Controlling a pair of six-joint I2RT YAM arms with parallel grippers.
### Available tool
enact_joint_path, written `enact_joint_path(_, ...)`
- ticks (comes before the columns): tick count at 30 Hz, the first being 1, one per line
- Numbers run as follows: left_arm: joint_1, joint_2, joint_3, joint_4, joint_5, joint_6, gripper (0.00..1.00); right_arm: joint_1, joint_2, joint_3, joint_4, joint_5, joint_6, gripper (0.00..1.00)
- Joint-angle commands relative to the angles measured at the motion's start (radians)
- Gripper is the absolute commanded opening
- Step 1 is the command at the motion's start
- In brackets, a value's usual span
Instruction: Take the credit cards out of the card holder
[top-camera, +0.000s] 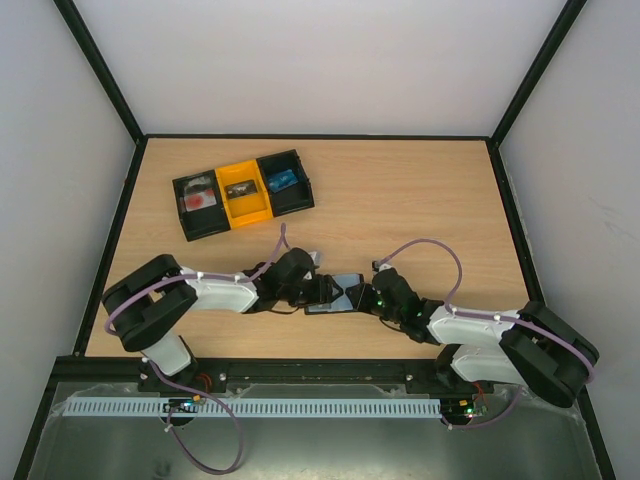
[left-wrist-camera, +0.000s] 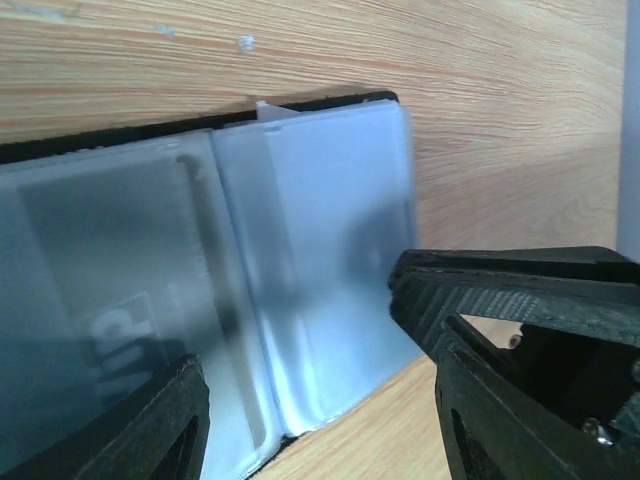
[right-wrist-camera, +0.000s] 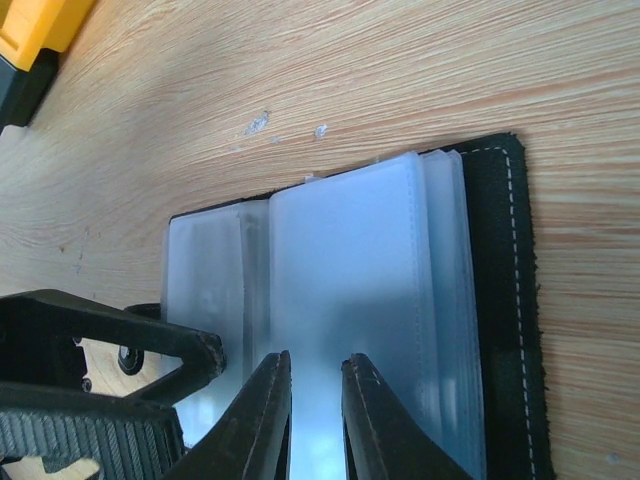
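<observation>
- Black card holder (top-camera: 335, 294) is lying open on the wooden table (top-camera: 420, 200), near the middle of its near edge.
- Left gripper (left-wrist-camera: 300, 330) is hovering over the cloudy sleeves, jaws well apart.
- Right gripper (right-wrist-camera: 317, 362) is resting its nearly closed fingers at a sleeve; I cannot tell whether it is pinching.
- One credit card (left-wrist-camera: 100, 290) is sitting inside a sleeve.

The card holder (top-camera: 342, 290) is laid open and flat on the bench (top-camera: 420, 200), close to its near edge. A black cover with pale stitching is seen beneath fanned, cloudy blue-grey plastic sleeves (right-wrist-camera: 350, 260). A dark card (left-wrist-camera: 95, 290) with pale lettering is seen tucked inside one sleeve.
</observation>
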Motion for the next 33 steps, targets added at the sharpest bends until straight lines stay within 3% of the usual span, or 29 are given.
enact_joint_path(1, -0.001, -0.009, 0.02, -0.093, -0.077, 0.034, 0.64, 0.004, -0.007, -0.019, 0.023, 0.039, 0.004, 0.16)
enact_joint_path(8, -0.002, -0.099, 0.012, -0.254, -0.229, 0.061, 0.64, 0.004, -0.008, -0.018, 0.019, 0.047, -0.005, 0.16)
enact_joint_path(14, -0.001, -0.113, -0.011, -0.261, -0.242, 0.05, 0.64, 0.004, -0.007, -0.013, 0.012, 0.049, 0.001, 0.16)
enact_joint_path(22, 0.0, -0.154, -0.079, -0.207, -0.243, 0.007, 0.64, 0.004, -0.018, -0.001, -0.016, 0.054, -0.005, 0.15)
enact_joint_path(33, 0.051, -0.194, -0.178, -0.058, -0.136, -0.038, 0.61, 0.011, -0.019, 0.091, -0.069, 0.017, -0.016, 0.15)
